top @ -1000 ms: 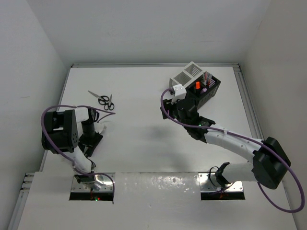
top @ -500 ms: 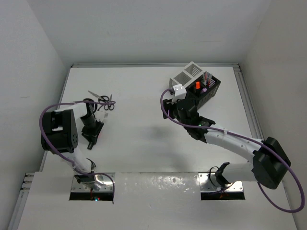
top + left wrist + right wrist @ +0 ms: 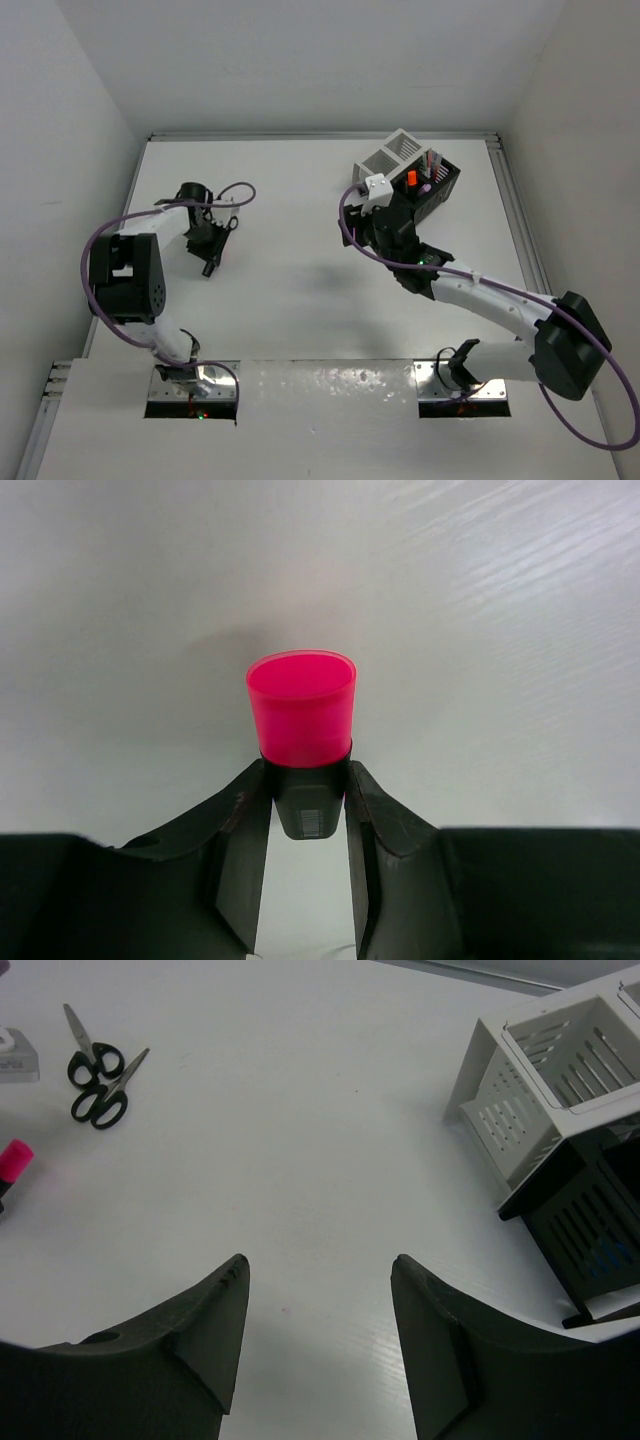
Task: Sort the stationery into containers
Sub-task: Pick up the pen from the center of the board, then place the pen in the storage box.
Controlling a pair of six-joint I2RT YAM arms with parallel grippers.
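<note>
**Left end effector closed narrowly on a pink highlighter; right end effector partly open, empty.**
The hold takes only the black barrel just behind the cap, which projects ahead of the tips, so the highlighter may pivot or slip in transit. The white box and black box stand ahead-right of the right end effector, and the scissors lie ahead-left.

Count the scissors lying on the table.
2, side by side on the table in the right wrist view: far pair, near pair. The left arm covers that spot from above; more may be hidden.
</note>
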